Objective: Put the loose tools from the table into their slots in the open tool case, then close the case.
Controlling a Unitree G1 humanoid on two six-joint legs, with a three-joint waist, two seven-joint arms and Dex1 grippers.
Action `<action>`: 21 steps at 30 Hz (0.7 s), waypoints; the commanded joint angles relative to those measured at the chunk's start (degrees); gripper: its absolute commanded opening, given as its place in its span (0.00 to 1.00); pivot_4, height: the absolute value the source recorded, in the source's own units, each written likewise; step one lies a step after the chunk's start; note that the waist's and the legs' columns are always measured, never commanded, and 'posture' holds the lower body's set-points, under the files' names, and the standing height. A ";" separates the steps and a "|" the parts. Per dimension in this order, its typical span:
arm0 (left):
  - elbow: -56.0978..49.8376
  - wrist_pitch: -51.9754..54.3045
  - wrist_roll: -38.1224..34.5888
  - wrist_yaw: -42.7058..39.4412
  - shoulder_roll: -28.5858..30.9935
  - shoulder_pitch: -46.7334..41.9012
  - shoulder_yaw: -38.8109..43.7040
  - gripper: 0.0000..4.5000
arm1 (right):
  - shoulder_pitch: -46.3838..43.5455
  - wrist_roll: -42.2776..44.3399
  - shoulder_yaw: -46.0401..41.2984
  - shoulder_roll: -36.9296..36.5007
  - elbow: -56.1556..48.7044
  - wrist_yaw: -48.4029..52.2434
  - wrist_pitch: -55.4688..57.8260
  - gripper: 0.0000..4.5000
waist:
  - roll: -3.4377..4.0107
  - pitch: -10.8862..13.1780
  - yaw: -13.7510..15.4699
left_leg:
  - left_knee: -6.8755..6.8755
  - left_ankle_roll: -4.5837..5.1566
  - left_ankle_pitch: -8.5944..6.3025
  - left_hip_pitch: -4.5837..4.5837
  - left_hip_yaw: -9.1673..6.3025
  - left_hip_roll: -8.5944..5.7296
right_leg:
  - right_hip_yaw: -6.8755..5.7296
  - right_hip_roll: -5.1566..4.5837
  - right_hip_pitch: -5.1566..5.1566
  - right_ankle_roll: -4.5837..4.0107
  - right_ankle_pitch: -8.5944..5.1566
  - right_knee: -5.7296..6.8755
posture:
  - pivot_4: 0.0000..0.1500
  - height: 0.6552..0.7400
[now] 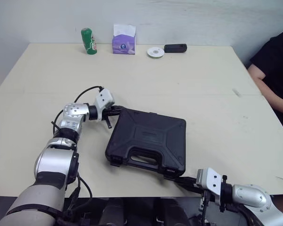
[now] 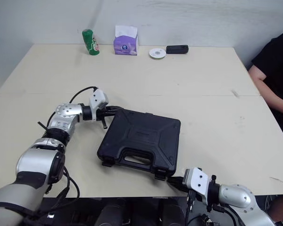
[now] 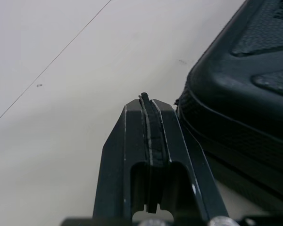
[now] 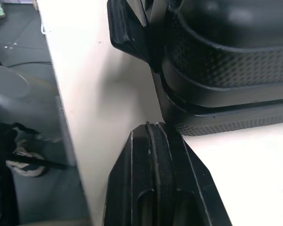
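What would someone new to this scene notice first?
A closed black plastic tool case lies in the near half of the beige table, the left gripper shut at its far left corner and the right gripper shut at its near right corner. A green can and a purple tissue box stand at the far edge.

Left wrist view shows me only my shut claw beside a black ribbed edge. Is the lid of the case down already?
Observer: Yes. In the head views the tool case lies flat with its lid down, handle side toward the robot.
Operator: Where is the other claw?
Observer: The right claw is shut, with its tip at the case's near right corner, close to the near edge of the table.
Operator: What else is on the table?
Observer: Along the far edge are a green can, a purple tissue box, a white disc and a black device.
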 commanded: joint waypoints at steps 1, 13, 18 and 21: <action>-4.60 -1.76 -1.59 -5.87 0.22 3.60 0.12 0.00 | -3.83 -1.76 -4.04 0.44 3.92 -2.98 -1.36 0.01 | 0.01 0.00 -0.21 | 0.01 0.00 0.00 0.00 0.00 -0.01 | 0.00 -0.02 0.01 0.01 0.00 0.00 | 1.00 1.00; -24.85 6.65 -8.04 -9.32 3.38 17.66 2.83 0.00 | -10.88 -4.61 -4.89 -1.07 12.94 -1.51 -5.84 0.01 | 0.00 -0.01 -0.37 | 0.04 0.02 -0.01 -0.01 -0.01 -0.01 | 0.12 -0.05 0.03 0.02 0.01 -0.02 | 1.00 1.00; -35.49 11.78 -10.82 -6.55 3.53 23.88 4.17 0.00 | -13.06 -7.01 -5.36 -0.71 16.91 -3.93 -8.22 0.01 | 0.00 -0.01 -0.43 | 0.04 0.02 -0.01 0.00 -0.03 0.01 | 0.23 -0.08 0.04 0.02 0.01 -0.03 | 1.00 1.00; -39.81 13.17 -11.45 -3.18 2.15 26.41 4.37 0.00 | -14.86 -7.79 -4.58 0.90 18.61 -5.59 -8.48 0.01 | 0.00 -0.01 -0.41 | 0.05 0.02 -0.01 0.02 -0.04 0.00 | 0.31 -0.12 0.08 0.02 0.01 -0.01 | 1.00 1.00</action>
